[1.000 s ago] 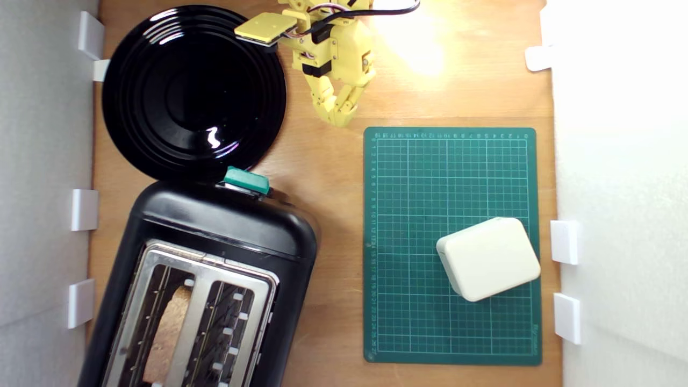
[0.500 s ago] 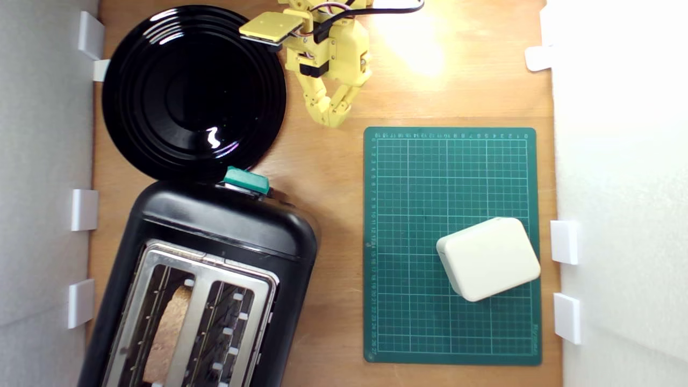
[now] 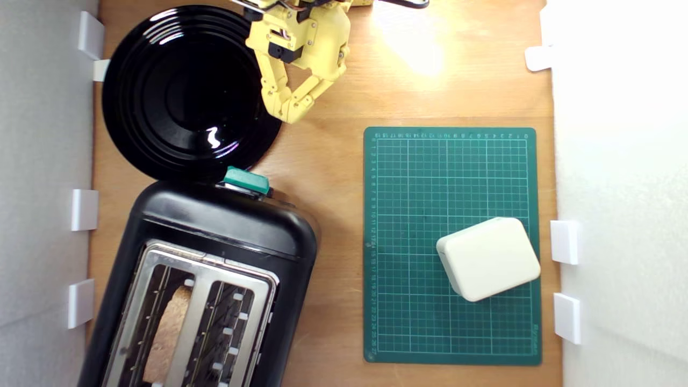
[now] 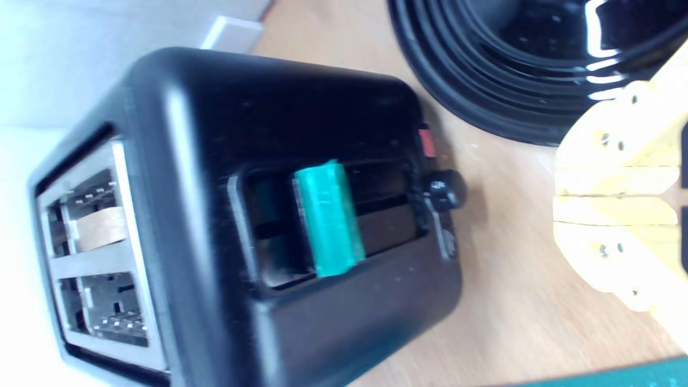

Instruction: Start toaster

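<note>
The black toaster [image 3: 215, 258] stands at the lower left of the exterior view, with a silver top plate and a slice of bread [image 3: 167, 333] in one slot. Its teal lever knob [image 3: 246, 180] juts from the end facing the arm; in the wrist view the lever knob [image 4: 328, 217] sits in a recess on the toaster [image 4: 215, 134]. My yellow gripper [image 3: 286, 111] hangs shut over the edge of the black plate, well short of the lever. In the wrist view my gripper's [image 4: 559, 196] fingertips are pressed together with nothing between them.
A round black plate [image 3: 161, 91] lies just beyond the toaster, touching distance from the lever end. A green cutting mat [image 3: 408, 177] covers the right side, with a cream box [image 3: 488, 258] on it. White walls and clips [image 3: 85, 209] border the wooden table.
My gripper has swung toward the exterior view's left, from over bare wood beside the plate to over the plate's rim. Toaster, lever and bread have not moved.
</note>
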Robot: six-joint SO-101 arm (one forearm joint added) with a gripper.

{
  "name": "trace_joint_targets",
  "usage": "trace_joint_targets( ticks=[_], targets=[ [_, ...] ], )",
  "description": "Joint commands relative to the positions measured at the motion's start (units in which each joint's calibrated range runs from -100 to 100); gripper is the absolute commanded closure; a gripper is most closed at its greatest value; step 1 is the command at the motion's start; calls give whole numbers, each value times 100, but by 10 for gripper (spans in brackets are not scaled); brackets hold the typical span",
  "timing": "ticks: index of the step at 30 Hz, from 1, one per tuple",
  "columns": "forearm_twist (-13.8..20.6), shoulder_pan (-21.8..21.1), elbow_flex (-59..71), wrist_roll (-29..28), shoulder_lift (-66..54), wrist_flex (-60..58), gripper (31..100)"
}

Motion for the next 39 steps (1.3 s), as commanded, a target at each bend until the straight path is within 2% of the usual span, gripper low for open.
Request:
trace_joint_targets(
  ticks=[1, 4, 8, 10, 12, 16, 19, 22, 29, 39],
  targets=[
    [175, 55, -901, 330, 462, -18, 989],
    [43, 142, -1374, 739, 812, -9, 989],
    [-445, 515, -2028, 1179, 1412, -26, 989],
    [-595, 674, -2400, 1268, 1736, -26, 989],
    [-604, 753, -2809, 1294, 2053, -26, 989],
    [-679, 761, -3409, 1462, 2527, -26, 989],
    [-1007, 1015, -3664, 1672, 2744, -26, 989],
    [-1167, 1166, -3873, 1819, 2877, -43, 989],
    [-1176, 1388, -4427, 1840, 3169, -95, 989],
    [-1120, 1412, -4945, 1829, 3685, -103, 989]
  ],
)
